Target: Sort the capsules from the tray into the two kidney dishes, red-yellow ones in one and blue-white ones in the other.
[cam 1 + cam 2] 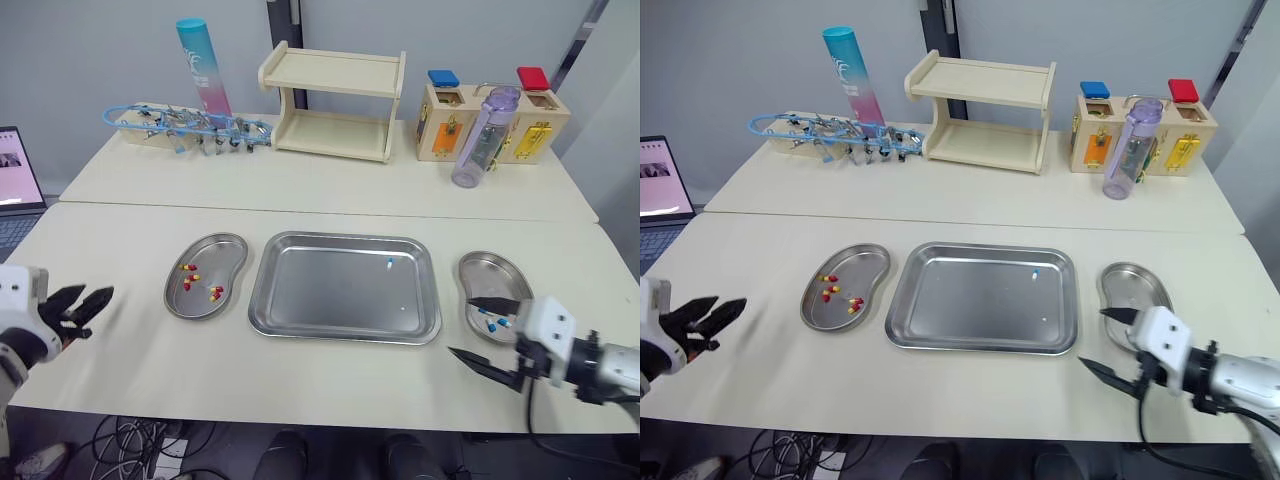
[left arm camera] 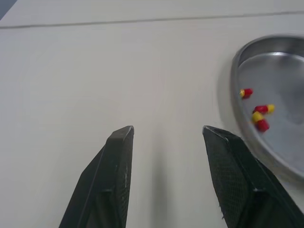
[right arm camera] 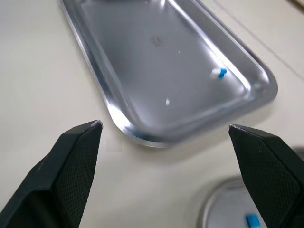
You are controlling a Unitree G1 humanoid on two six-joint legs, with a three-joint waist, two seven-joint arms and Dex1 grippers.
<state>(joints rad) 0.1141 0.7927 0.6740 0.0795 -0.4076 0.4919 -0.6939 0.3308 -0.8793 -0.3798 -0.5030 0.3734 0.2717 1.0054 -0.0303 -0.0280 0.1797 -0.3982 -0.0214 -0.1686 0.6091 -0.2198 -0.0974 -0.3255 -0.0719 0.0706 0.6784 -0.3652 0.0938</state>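
While your 2 arms hang low at the near edge of the table (image 1: 300,385), 1 blue-white capsule (image 1: 390,263) lies in the steel tray (image 1: 330,300), near its far right corner. Left kidney dish (image 1: 225,252), just beside the tray's left side: several red-yellow capsules (image 1: 215,292). Right kidney dish (image 1: 488,270), just beside the tray's right side: a few blue-white capsules (image 1: 492,324). Your left gripper (image 1: 98,305) sits well left of its dish, fingers parted, holding nothing. Your right gripper (image 1: 460,326) hovers by the right dish's near end, fingers spread wide, nothing between them.
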